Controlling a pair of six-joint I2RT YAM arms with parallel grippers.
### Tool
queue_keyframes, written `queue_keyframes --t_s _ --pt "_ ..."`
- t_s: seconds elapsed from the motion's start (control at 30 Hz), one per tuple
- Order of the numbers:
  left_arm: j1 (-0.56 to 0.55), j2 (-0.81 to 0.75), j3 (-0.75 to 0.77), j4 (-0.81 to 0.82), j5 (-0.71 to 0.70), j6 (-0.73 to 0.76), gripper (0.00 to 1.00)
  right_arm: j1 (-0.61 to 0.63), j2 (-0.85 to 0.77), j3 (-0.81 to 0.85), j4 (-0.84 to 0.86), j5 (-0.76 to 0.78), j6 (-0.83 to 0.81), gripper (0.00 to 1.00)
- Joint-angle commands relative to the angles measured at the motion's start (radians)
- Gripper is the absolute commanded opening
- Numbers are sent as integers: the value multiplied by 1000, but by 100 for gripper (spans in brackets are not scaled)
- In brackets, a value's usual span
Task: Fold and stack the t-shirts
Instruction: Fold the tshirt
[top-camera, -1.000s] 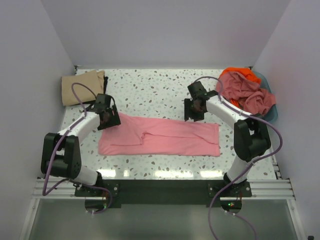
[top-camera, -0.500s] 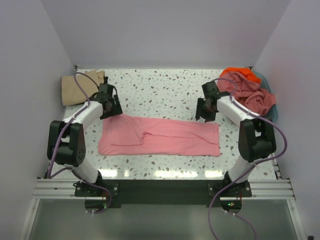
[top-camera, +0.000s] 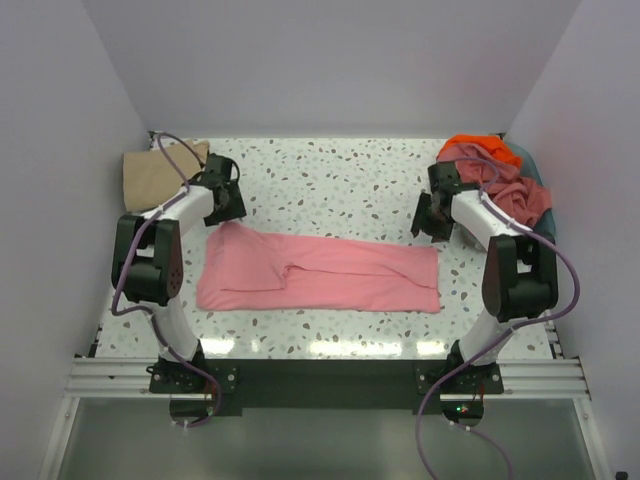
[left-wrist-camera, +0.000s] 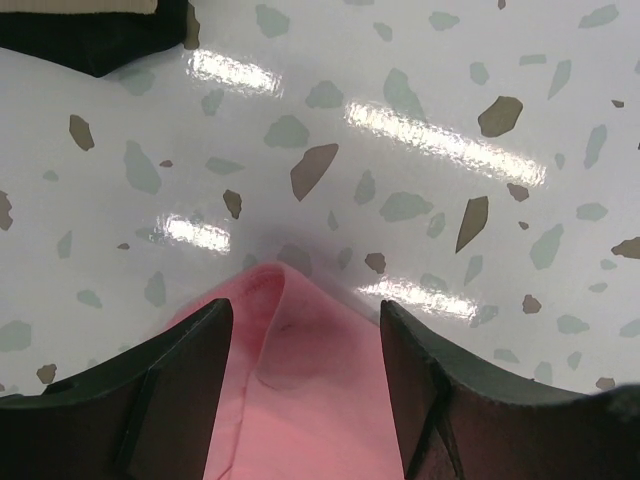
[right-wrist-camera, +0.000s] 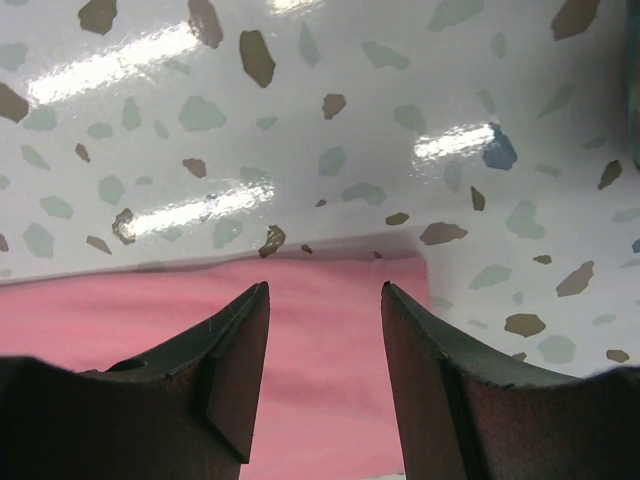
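Note:
A light pink t-shirt (top-camera: 320, 273) lies flat in a long folded strip across the middle of the table. My left gripper (top-camera: 224, 206) is open just above its far left corner, which peaks between the jaws in the left wrist view (left-wrist-camera: 285, 330). My right gripper (top-camera: 432, 218) is open over the shirt's far right corner, seen in the right wrist view (right-wrist-camera: 330, 330). A folded tan t-shirt (top-camera: 160, 172) lies at the far left. Dusty pink (top-camera: 500, 188) and orange (top-camera: 478, 146) shirts are heaped at the far right.
A blue basket (top-camera: 545, 228) at the far right edge holds the heaped shirts. White walls close in the speckled table (top-camera: 330, 180) on three sides. A black frame rail runs along the near edge.
Both grippers have moved: the left one away to the shirt's far left corner, the right one outward along the far edge to the far right corner. The shirt lies as before.

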Motion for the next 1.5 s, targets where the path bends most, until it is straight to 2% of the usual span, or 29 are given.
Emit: queue_keyframes --t_s 0.0,0.7,0.97,1.17,1.47 --pt "10 21 52 27 -14 12 65 -30 2 -6 28 40 -16 52" --pt "21 48 61 29 20 15 65 -65 46 -67 59 80 8 51" --pt "22 64 61 24 17 18 65 -66 55 -77 86 67 14 38" --pt "22 64 54 22 2 5 50 -65 54 -75 83 72 11 35" --pt "28 65 52 12 -35 -18 48 -66 55 -70 76 83 10 33"
